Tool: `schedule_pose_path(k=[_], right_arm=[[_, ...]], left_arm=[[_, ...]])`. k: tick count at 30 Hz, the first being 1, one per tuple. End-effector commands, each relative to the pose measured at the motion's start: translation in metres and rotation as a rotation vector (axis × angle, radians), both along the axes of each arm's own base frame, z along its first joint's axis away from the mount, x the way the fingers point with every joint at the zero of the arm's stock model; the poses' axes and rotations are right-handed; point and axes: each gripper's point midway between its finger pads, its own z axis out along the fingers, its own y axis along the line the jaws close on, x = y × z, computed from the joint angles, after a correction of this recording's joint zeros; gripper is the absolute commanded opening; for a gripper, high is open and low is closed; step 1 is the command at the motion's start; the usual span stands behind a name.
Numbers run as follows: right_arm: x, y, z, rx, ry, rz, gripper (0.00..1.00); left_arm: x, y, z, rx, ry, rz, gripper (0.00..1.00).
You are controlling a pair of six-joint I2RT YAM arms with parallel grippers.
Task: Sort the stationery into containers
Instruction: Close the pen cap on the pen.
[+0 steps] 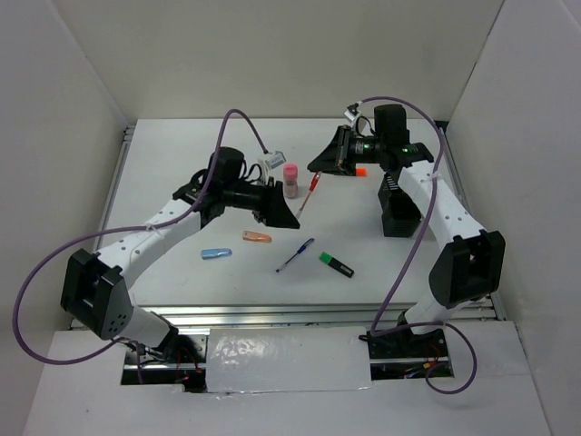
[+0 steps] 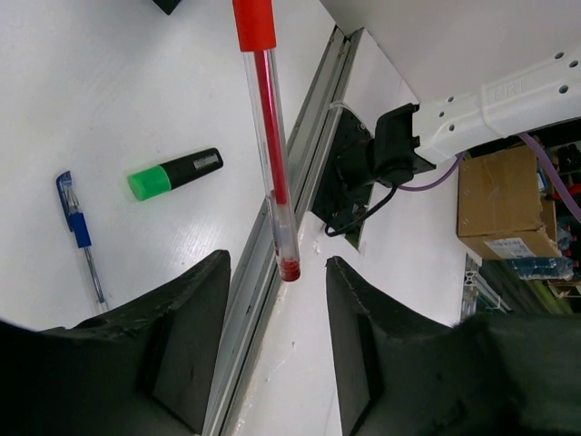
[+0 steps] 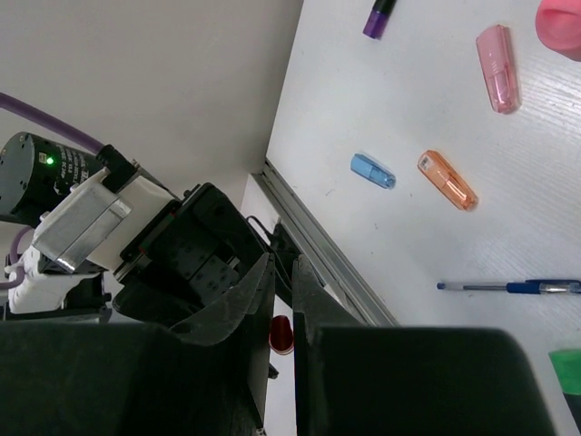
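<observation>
On the white table (image 1: 182,182), a blue cap-like piece (image 1: 216,253) and an orange cap-like piece (image 1: 257,237) lie near the left arm's forearm. Just beyond them the left gripper (image 1: 286,214) reaches toward the centre, its fingers (image 2: 186,318) parted on either side of the lower end of a red pen (image 1: 308,195) with a gap showing on both sides. A pink-capped stubby cylinder (image 1: 290,180) stands upright just behind that gripper, while a blue pen (image 1: 295,255) lies on the table nearer the arm bases. The red pen hangs tilted in the air, its capped upper end pinched in the closed fingers of the right gripper (image 1: 318,169). Further right a green and black highlighter (image 1: 336,264) lies flat, and a black pen cup (image 1: 398,216) stands partly hidden behind the right arm
</observation>
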Motion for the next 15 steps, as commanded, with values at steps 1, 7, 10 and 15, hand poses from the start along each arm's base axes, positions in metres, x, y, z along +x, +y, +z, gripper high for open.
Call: schedule_pose_path(k=[1, 7, 10, 15], right_arm=[[-0.001, -0.001, 0.027, 0.033, -0.074, 0.002, 0.00], [0.000, 0.000, 0.027, 0.037, -0.074, 0.001, 0.00], [0.000, 0.001, 0.026, 0.039, -0.071, 0.002, 0.00], [-0.004, 0.003, 0.022, 0.028, -0.070, 0.010, 0.00]], left_arm=[[0.003, -0.008, 0.016, -0.057, -0.030, -0.025, 0.58], [0.007, -0.015, 0.018, -0.071, -0.013, -0.041, 0.53], [0.005, -0.018, 0.019, -0.077, -0.010, -0.046, 0.46], [0.005, -0.019, 0.020, -0.091, -0.001, -0.042, 0.19]])
